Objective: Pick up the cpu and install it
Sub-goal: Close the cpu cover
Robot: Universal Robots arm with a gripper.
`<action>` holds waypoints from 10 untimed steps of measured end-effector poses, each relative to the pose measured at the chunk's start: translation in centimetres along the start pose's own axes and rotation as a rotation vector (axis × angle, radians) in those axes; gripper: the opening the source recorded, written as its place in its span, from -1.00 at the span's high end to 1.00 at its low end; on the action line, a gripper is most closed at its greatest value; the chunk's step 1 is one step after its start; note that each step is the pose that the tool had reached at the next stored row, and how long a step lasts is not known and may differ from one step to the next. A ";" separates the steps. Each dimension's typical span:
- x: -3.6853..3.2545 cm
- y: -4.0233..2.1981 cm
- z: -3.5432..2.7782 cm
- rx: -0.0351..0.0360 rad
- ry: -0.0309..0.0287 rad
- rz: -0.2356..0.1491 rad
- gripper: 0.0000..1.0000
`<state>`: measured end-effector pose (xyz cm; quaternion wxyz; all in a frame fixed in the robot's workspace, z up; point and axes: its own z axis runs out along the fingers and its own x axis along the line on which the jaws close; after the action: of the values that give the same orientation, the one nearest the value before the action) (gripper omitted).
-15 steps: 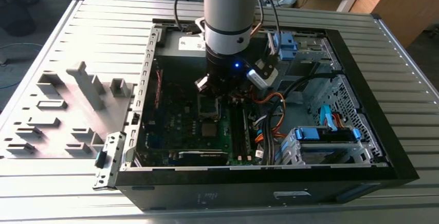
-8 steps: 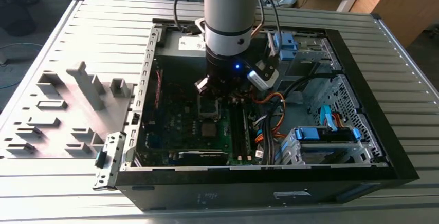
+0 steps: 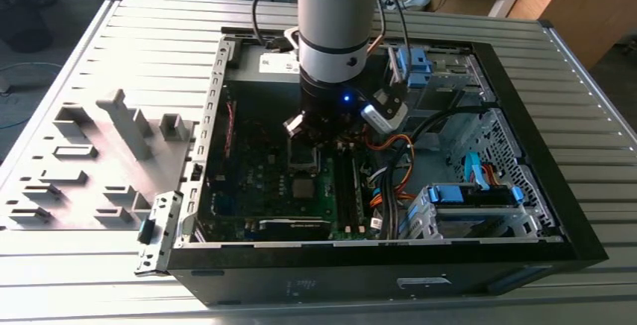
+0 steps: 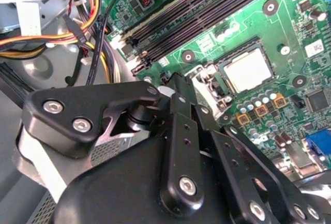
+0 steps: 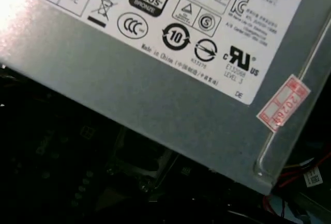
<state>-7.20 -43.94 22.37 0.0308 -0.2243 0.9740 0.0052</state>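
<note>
Pincer (image 3: pixel 313 137) hovers near cpu (image 4: pixel 248 70), by label-covered grey box (image 5: pixel 155 100).

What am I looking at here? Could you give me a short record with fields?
setting: open computer case on a slatted metal table
arm: reaches down into the case, over the motherboard
gripper: close above the board, near the socket
cpu: lies in the socket, apart from the gripper
also seen: labelled power supply box, memory slots

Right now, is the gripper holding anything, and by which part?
Not the cpu: it lies flat in its socket on the green board, apart from the gripper. Nothing else shows in its grasp.
</note>
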 end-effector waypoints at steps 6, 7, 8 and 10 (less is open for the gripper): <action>-0.19 -0.15 0.03 -0.0002 0.0003 0.000 0.79; -0.21 -0.11 0.09 0.0000 0.0005 0.000 0.79; -0.25 -0.03 0.17 0.0000 0.0005 0.000 0.79; -0.32 0.14 0.37 -0.0001 0.0003 0.000 0.79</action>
<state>-6.96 -43.66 22.02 0.0306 -0.2243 0.9740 0.0053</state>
